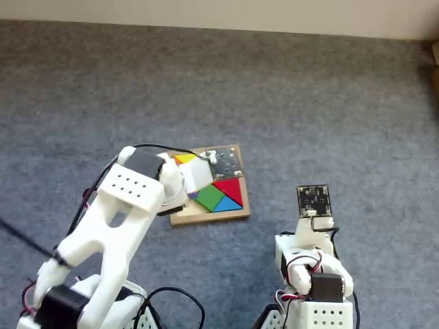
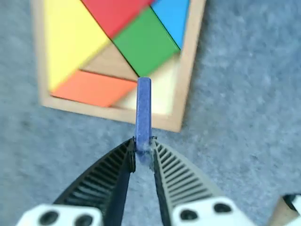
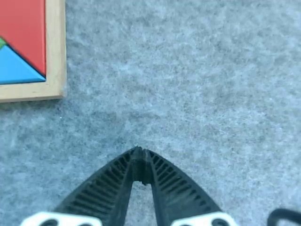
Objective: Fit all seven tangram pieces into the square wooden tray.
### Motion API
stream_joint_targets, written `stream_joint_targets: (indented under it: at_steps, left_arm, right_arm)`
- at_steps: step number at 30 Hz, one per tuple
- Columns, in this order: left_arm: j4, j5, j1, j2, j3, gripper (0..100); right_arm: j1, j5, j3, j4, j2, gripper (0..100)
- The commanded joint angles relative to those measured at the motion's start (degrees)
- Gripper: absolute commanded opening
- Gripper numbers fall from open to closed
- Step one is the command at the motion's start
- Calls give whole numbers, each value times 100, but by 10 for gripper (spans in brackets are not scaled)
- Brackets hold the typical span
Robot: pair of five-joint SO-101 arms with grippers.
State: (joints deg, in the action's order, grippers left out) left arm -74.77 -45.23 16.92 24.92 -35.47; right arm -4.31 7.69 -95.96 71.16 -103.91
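Both arms [image 1: 116, 205] are white shells with black motors and looping cables [image 1: 27, 238]. The fingers [image 3: 113, 183] are ribbed black.

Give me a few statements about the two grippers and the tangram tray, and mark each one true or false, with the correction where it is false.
1. The left gripper holds a dark blue piece above the tray. True.
2. The right gripper holds a red piece. False: it is shut on nothing, over the grey carpet.
3. A green piece lies in the tray. True.
4. The tray is completely filled. False: a bare gap shows beside the green piece.
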Motion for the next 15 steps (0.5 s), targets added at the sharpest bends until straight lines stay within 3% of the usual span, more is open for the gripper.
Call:
stream_joint_targets:
  at_steps: [1, 10, 15]
  left_arm:
    - [712, 53, 127, 655, -330, 6]
    - [2927, 18, 127, 1385, -2281, 6]
    - [3736, -26, 127, 1464, -2985, 6]
  right_arm:
    - [48, -26, -857, 31, -92, 8]
    - [48, -26, -857, 31, -92, 8]
    - [48, -18, -857, 31, -92, 8]
